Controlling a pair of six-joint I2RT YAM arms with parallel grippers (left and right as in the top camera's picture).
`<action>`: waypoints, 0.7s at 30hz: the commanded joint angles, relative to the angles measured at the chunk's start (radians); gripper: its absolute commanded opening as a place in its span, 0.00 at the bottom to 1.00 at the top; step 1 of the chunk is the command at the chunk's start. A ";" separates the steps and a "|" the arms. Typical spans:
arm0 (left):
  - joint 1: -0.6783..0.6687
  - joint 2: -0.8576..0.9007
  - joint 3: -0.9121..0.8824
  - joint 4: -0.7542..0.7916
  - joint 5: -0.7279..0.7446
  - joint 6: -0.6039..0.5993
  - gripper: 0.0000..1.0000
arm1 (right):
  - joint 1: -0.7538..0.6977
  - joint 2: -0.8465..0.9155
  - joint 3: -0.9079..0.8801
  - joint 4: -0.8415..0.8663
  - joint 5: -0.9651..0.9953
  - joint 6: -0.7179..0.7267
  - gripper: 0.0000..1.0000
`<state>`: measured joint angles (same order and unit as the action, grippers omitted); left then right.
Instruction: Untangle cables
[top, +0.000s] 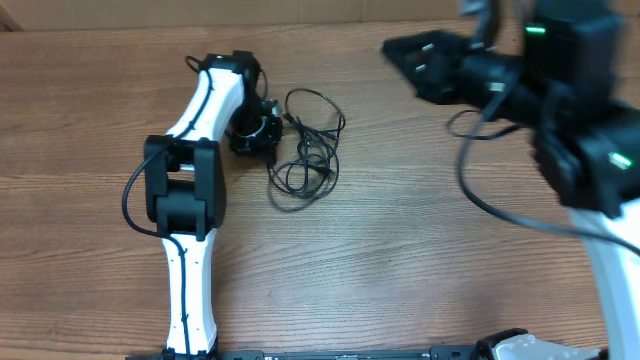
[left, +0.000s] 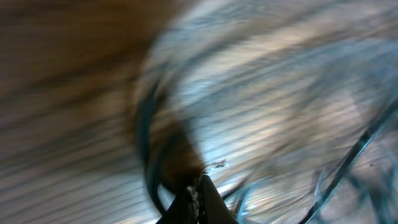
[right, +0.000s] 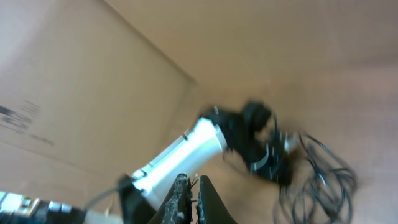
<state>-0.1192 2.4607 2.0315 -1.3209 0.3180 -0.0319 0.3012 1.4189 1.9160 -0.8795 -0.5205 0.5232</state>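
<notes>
The left wrist view is smeared almost throughout by blur; only the two dark fingertips of the left gripper (left: 196, 198) can be picked out at its lower edge, pressed together with no gap seen between them. Pale and dark curved streaks, taken to be cable strands, are crossed over the wood grain there, but whether one is pinched between the fingertips cannot be told. From overhead this gripper is seen as a black mass touching the left edge of the cables (top: 308, 150), its fingertips hidden under its own body. The cables are laid as a loose tangle of thin black loops on the table (top: 400, 250), left of centre. The right gripper (top: 410, 60) is blurred and partly cut off at the upper right, well apart from the tangle; in its own wrist view the fingers are seen shut together with nothing between them. A cardboard wall (right: 74, 93) is shown behind. Two arms and two grippers are counted, and one tangle; the number of separate cords in it cannot be made out.
</notes>
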 joint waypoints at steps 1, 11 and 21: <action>0.051 0.047 -0.020 0.017 -0.144 -0.029 0.04 | -0.043 -0.030 0.042 0.031 -0.005 -0.009 0.04; 0.106 0.047 -0.022 0.018 -0.138 -0.026 0.04 | -0.123 -0.039 0.032 -0.034 -0.003 -0.009 0.29; 0.074 0.047 -0.022 0.028 -0.054 0.101 0.04 | -0.123 0.152 0.029 -0.267 0.006 -0.008 1.00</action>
<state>-0.0269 2.4607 2.0315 -1.3209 0.3260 0.0105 0.1833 1.5188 1.9480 -1.1343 -0.5182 0.5201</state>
